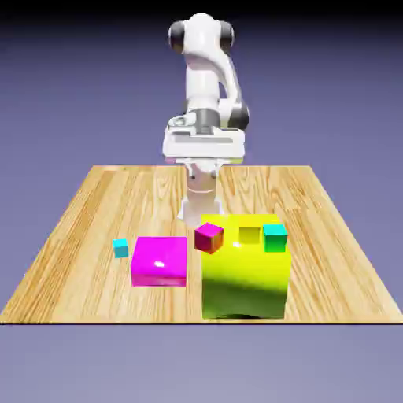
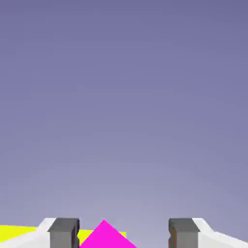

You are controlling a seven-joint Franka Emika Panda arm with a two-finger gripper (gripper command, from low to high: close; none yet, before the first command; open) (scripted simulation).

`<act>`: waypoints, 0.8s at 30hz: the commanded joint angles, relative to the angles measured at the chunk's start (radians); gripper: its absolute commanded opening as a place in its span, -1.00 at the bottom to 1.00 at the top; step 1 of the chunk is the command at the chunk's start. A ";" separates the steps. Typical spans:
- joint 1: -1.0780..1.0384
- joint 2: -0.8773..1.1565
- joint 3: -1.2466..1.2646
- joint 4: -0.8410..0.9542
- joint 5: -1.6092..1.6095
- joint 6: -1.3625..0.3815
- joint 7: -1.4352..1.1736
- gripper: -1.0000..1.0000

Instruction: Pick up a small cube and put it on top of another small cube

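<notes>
Spanning most of the area in front of the hand, the yellow block point(image 1: 242, 268) is the largest item; it carries a small yellow cube point(image 1: 249, 234) and a teal cube point(image 1: 275, 237) on its top face. A flat magenta block point(image 1: 160, 260) lies beside it, toward the exterior view's left. A magenta-red cube point(image 1: 209, 237) sits at the yellow block's near corner, just ahead of the gripper point(image 2: 123, 233). The jaws stand wide apart and grip nothing; in the hand view, a magenta corner and some yellow show low between the fingertips point(image 2: 63, 231).

The cyan cube point(image 1: 120, 248), the smallest piece, rests on the table point(image 1: 86, 212) just beside the magenta block, well off to the hand's side. Judged rigid, very light and smooth, it can slip or tip. Grip two opposite vertical faces, centred, with fingers square to them.
</notes>
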 commanded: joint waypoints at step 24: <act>0.224 -0.026 -0.870 -0.032 0.290 -0.045 0.450 0.00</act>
